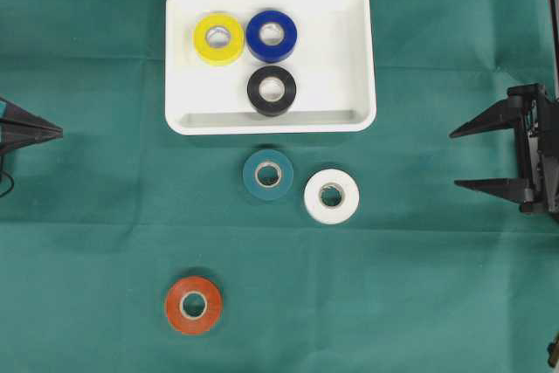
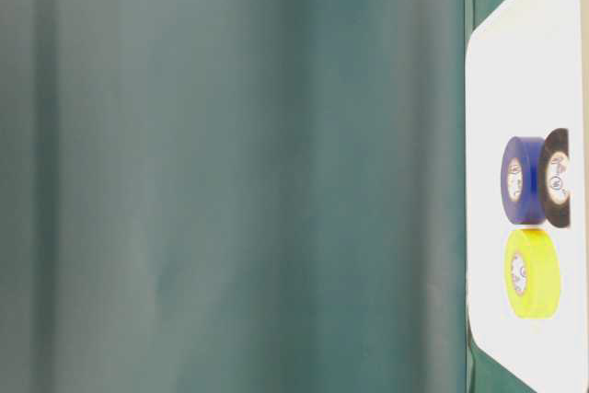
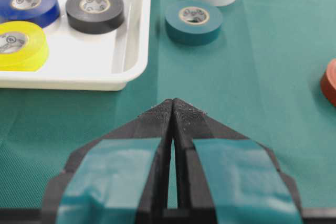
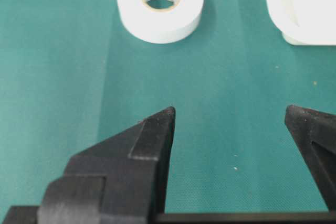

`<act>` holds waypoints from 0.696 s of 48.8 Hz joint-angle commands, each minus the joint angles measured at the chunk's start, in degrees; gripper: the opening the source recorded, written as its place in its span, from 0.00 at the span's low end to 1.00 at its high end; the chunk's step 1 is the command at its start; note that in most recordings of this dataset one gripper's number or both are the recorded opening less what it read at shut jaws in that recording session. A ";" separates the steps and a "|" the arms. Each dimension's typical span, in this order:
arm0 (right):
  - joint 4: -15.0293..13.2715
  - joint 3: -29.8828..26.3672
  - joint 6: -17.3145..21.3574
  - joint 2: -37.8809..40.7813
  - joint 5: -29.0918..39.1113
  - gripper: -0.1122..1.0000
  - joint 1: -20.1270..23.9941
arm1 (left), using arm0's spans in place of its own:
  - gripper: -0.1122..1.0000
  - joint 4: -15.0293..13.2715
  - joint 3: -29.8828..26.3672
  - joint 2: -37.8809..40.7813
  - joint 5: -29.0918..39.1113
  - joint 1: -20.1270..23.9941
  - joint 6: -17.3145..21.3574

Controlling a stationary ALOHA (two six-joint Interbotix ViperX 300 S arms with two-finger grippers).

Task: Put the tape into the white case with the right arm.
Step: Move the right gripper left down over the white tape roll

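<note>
The white case (image 1: pixel 349 50) lies at the back middle and holds a yellow roll (image 1: pixel 218 38), a blue roll (image 1: pixel 271 35) and a black roll (image 1: pixel 272 90). On the cloth in front of it lie a teal tape (image 1: pixel 267 175) and a white tape (image 1: pixel 332 196); an orange tape (image 1: pixel 193 305) sits nearer the front left. My right gripper (image 1: pixel 456 159) stands open at the right edge with nothing between its fingers, well right of the white tape (image 4: pixel 160 4). My left gripper (image 1: pixel 59 131) is shut and empty at the left edge.
Green cloth covers the whole table. In the right wrist view a corner of the case (image 4: pixel 294 19) shows at the upper right. The left wrist view shows the case rim (image 3: pixel 79 80) ahead on the left and the teal tape (image 3: pixel 193 22) beyond.
</note>
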 commanded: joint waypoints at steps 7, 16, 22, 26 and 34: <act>-0.79 -0.70 0.00 3.78 -2.46 0.56 2.46 | 0.11 0.09 -0.62 0.53 -0.53 0.09 0.09; -1.14 -0.97 0.00 4.92 -2.72 0.56 3.08 | 0.11 0.09 -0.70 0.53 -0.53 0.00 0.09; -1.14 -0.97 -0.26 4.83 -2.72 0.56 3.08 | 0.11 0.09 -0.70 0.53 -0.53 0.09 0.09; -1.67 -1.23 -0.26 5.01 -2.81 0.56 3.08 | 0.11 0.00 -0.70 0.53 -0.53 0.09 0.09; -4.31 -2.29 -0.26 7.29 -2.90 0.56 3.08 | 0.11 0.09 -0.70 0.53 -0.53 0.09 0.09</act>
